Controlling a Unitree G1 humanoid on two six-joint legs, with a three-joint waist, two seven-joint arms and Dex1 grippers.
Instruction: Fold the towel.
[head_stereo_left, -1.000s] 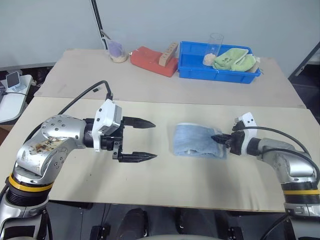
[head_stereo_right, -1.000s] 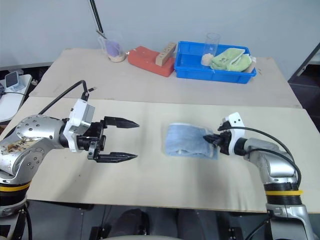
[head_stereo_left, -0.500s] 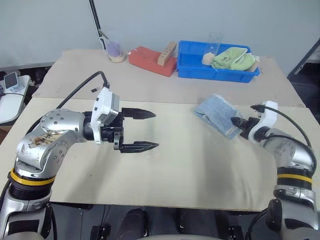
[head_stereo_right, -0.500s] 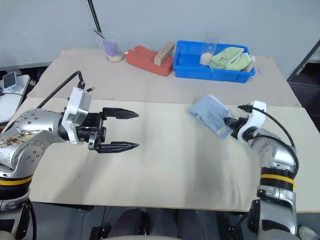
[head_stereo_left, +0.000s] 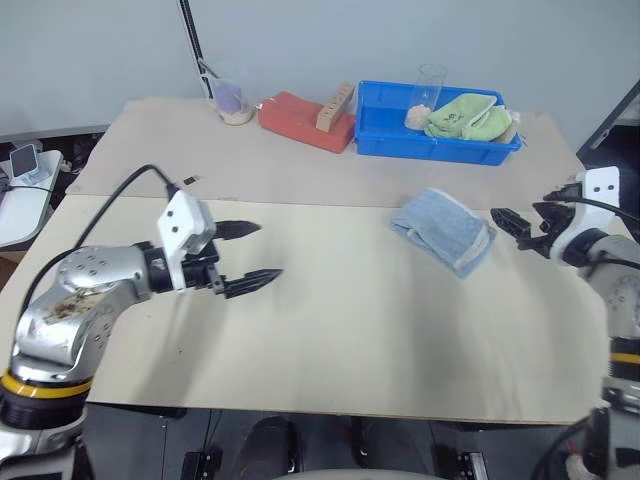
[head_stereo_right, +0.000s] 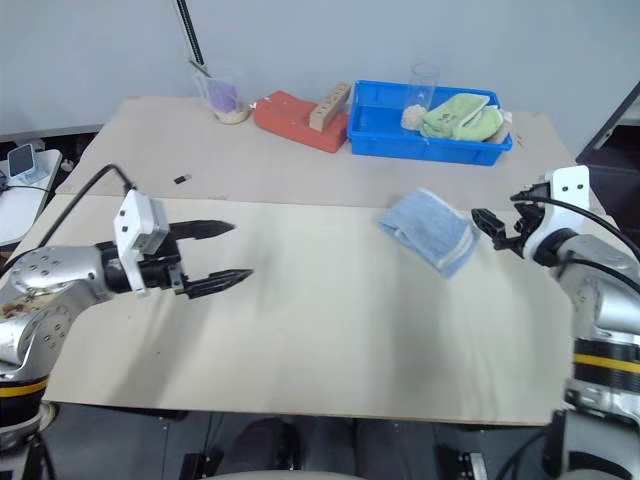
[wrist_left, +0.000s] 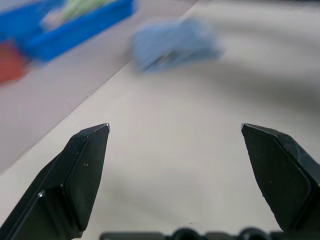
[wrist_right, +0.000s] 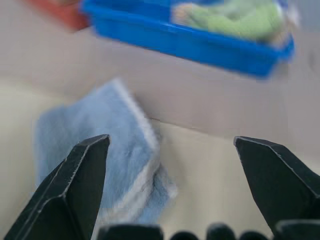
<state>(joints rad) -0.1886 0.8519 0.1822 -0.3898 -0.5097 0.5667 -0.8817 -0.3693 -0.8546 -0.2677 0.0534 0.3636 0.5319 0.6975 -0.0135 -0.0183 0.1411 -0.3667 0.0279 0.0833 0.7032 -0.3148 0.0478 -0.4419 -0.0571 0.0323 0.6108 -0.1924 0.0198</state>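
Two tables stand end to end. On the near table (head_stereo_left: 330, 340), pale and bare over most of its top, the left gripper (head_stereo_left: 248, 255) hovers at the left with its two black fingers apart and nothing between them; broad open surface lies around it toward the near edge and toward the middle. At the right, the right gripper (head_stereo_left: 512, 222) hangs near the table's right edge, its fingers likewise spread and holding nothing. Just to its left, apart from the fingertips, lies the towel (head_stereo_left: 443, 229), a single light blue folded bundle with white edging, set askew near the far edge of the near table, close to the seam between the two tables. Nothing stands between either gripper and the towel.

On the far table (head_stereo_left: 180, 150), along its far edge from left to right: one clear cup (head_stereo_left: 232, 100) holding something purple, one red block-like object (head_stereo_left: 305, 120) with a wooden piece (head_stereo_left: 335, 105) on it, and one blue tray (head_stereo_left: 385, 135). The tray contains one clear glass (head_stereo_left: 429, 90) and one lime-green cloth (head_stereo_left: 468, 115). The near half of the far table is open.
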